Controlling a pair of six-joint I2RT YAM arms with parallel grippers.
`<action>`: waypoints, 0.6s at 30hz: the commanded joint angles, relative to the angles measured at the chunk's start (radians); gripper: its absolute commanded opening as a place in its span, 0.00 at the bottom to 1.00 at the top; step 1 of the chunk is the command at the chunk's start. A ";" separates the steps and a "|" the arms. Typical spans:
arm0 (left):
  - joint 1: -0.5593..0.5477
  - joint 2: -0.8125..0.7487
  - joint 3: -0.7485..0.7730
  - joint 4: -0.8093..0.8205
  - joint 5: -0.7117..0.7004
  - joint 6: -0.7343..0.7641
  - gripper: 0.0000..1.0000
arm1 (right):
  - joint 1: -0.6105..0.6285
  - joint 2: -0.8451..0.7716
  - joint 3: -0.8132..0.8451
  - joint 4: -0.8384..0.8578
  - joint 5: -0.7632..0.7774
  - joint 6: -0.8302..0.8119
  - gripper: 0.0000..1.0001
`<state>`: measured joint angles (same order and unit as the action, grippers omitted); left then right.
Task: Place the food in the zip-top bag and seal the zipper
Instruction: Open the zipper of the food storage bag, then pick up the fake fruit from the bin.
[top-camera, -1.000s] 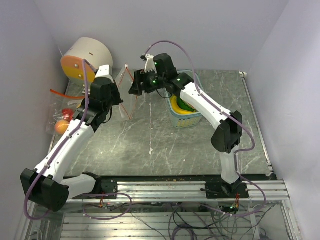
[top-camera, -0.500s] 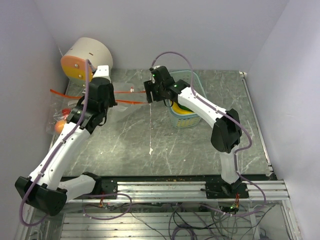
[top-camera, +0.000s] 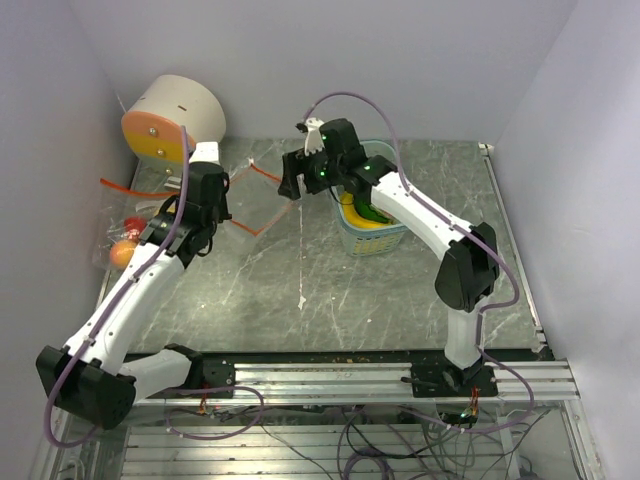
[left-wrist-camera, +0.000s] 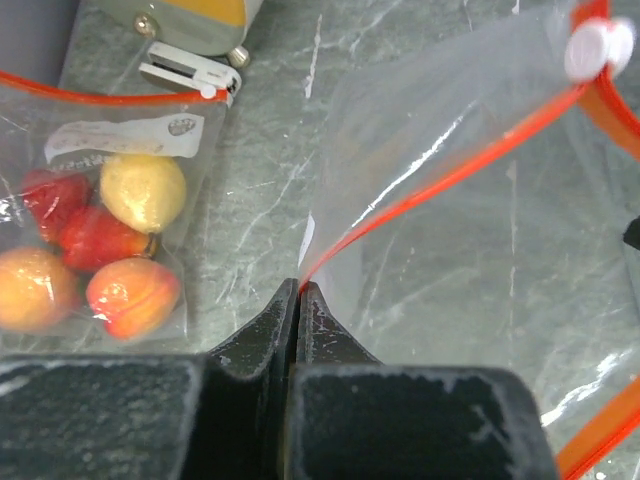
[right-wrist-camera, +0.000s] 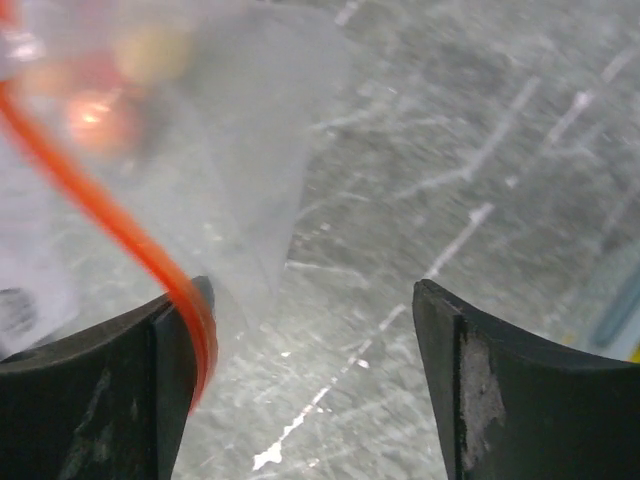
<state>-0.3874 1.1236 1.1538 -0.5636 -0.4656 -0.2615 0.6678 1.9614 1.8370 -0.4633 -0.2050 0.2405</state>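
Step in hand: spreading an empty bag (left-wrist-camera: 440, 200) for loading; judged early, since most food sits elsewhere.
How to do it well: keep the orange zipper rim taut between both grippers, mouth facing the basket side; avoid twisting the film; free one gripper only once the mouth stays agape.
Left arm: reaching from the near-left corner toward the far-left, elbow low, wrist tilted down.
Left gripper (left-wrist-camera: 298, 300): fingers pressed together, pinching the bag rim at its fold.
Right arm: rising from the near edge, arching over the middle, wrist turned toward the left.
Right gripper (right-wrist-camera: 310, 340): jaws wide apart; orange rim lying against the left finger (right-wrist-camera: 100, 400), not clamped.
Food, left edge: peaches (left-wrist-camera: 130, 296), red pieces, a yellow piece, already inside a second clear bag (left-wrist-camera: 60, 130) lying flat.
Food, far middle: banana (top-camera: 368, 222) and a green piece in the basket (top-camera: 392, 235), beside the right forearm.
Far-left corner: round cream-and-orange appliance (top-camera: 172, 120).
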 joint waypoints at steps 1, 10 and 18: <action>0.008 0.033 -0.025 0.087 0.052 -0.055 0.07 | -0.013 -0.054 0.056 0.127 -0.261 0.032 0.83; 0.008 0.067 -0.022 0.125 0.070 -0.052 0.07 | -0.129 -0.161 -0.033 0.176 -0.198 0.245 0.89; 0.008 0.073 -0.006 0.148 0.097 -0.042 0.07 | -0.247 -0.097 0.055 -0.195 0.172 0.190 0.96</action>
<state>-0.3866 1.1893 1.1290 -0.4679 -0.3985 -0.3050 0.4427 1.8164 1.8606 -0.4603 -0.2230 0.4332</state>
